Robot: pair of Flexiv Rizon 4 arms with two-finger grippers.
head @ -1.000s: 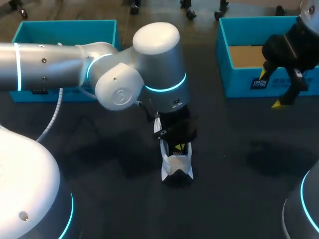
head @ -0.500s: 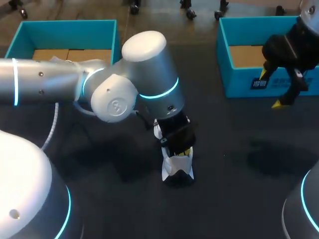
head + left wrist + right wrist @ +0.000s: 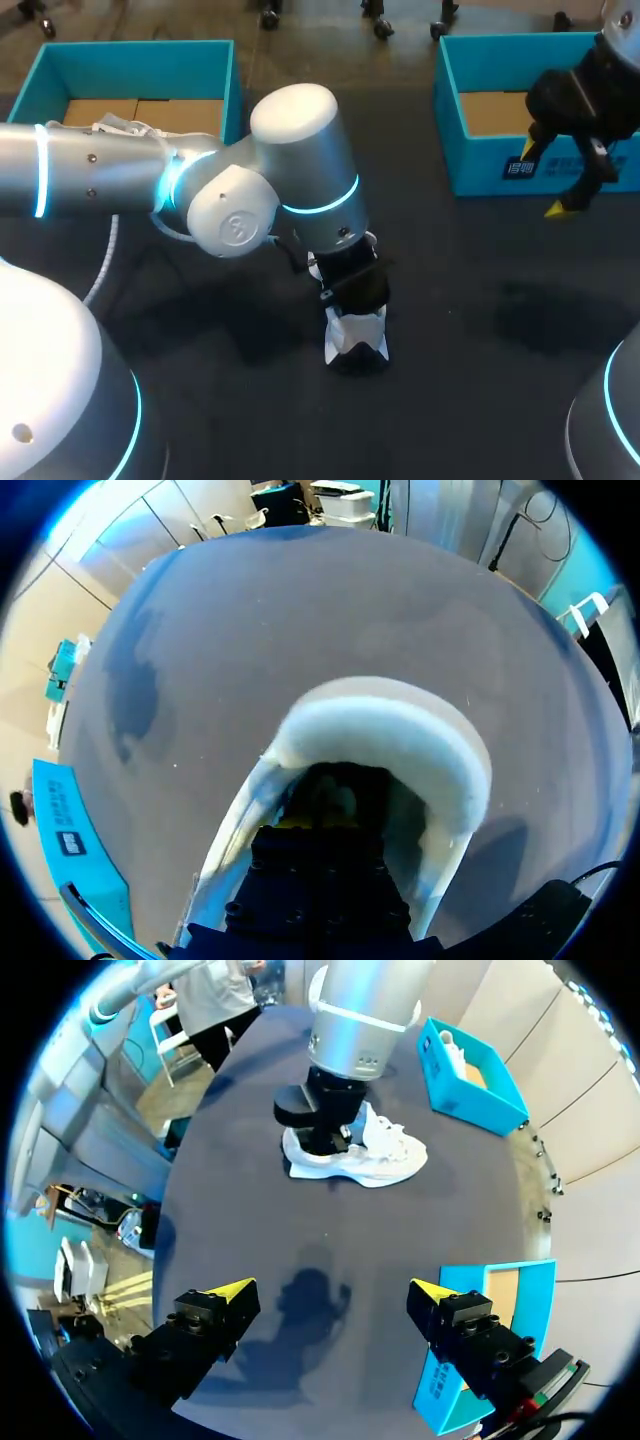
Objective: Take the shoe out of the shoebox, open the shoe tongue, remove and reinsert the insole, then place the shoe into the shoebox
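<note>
A white lace-up sneaker (image 3: pixel 357 342) stands mid-table on the dark tabletop (image 3: pixel 480 380), the left gripper (image 3: pixel 354 300) sunk into its opening, its grip impossible to tell, the right gripper (image 3: pixel 332 1292) hanging spread wide apart; light and soft-sided, the shoe probably handles best by its firmer heel collar.

My left arm (image 3: pixel 300 170) hangs low over the middle of the table (image 3: pixel 480 330) and covers most of the shoe (image 3: pixel 357 338), so from above only one end of it is reachable. Bare table lies between the shoe and the right shoebox (image 3: pixel 480 170). My right gripper (image 3: pixel 330 1290), fingers wide apart, has bare table beneath it. The left arm crosses the front of the left shoebox (image 3: pixel 215 70).
</note>
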